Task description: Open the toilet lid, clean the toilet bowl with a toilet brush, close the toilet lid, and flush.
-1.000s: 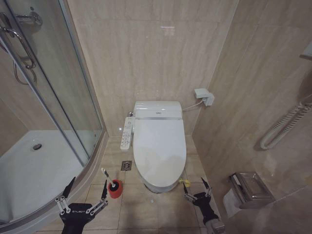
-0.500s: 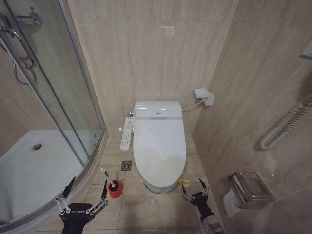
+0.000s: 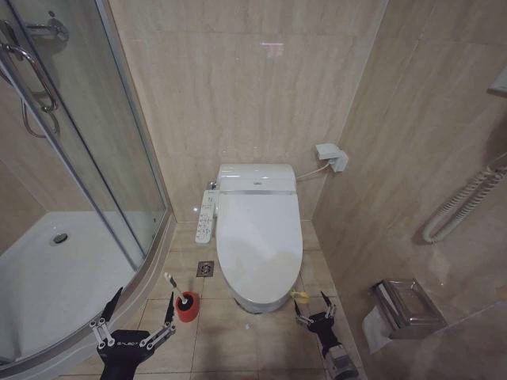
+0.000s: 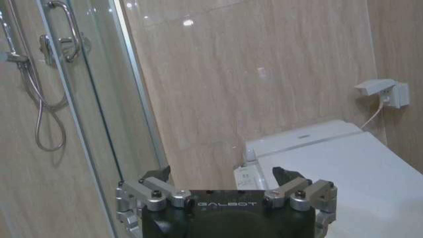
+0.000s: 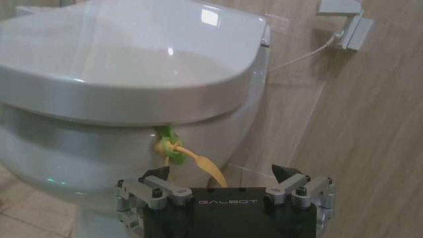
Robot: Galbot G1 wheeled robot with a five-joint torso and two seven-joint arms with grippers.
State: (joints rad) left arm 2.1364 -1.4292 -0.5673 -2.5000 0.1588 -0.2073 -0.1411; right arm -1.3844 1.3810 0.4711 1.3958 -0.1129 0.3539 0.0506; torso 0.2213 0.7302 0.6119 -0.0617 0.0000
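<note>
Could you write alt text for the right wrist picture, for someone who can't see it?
The right gripper, open, sits low before the closed toilet lid, facing the yellow-green loop tag hanging from its front edge. Beige tiled wall stands beside.

Pretty bright, even indoor light from overhead. Glare spots sit on the glossy toilet lid (image 5: pixel 132 49) and the wall tiles (image 3: pixel 273 50). Shadows are soft, wrist views look slightly soft, and head view edges bend a bit.
</note>
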